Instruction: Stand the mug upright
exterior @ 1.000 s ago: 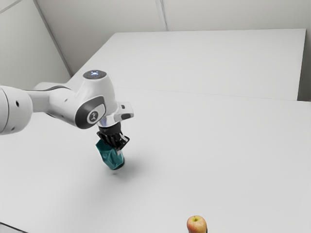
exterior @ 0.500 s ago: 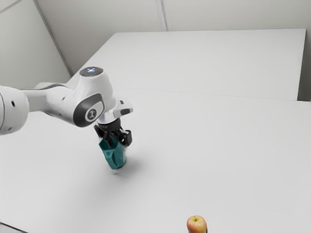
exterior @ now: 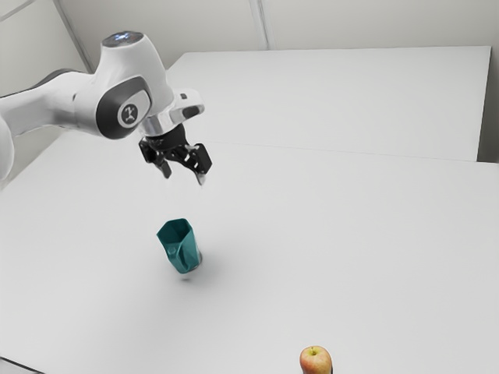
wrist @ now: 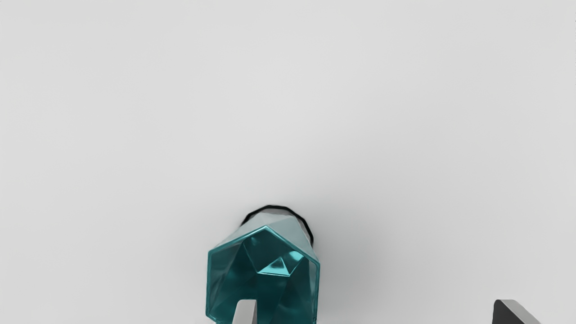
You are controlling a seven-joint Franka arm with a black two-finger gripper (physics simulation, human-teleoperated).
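Saw mug (exterior: 181,248) mouth-up, apparently upright on counter (exterior: 327,234), well below fingers (wrist: 245,312), spread and empty. Saw one overlapping its mouth in wrist view. If lowered off-centre, could have clipped rim and knocked it over.

Red-yellow apple (exterior: 315,359) — on white table (exterior: 359,257)

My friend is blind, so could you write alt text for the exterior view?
A faceted teal mug stands mouth-up on a white table, below the open black claw of a white robot arm; a red-and-yellow apple sits nearby.
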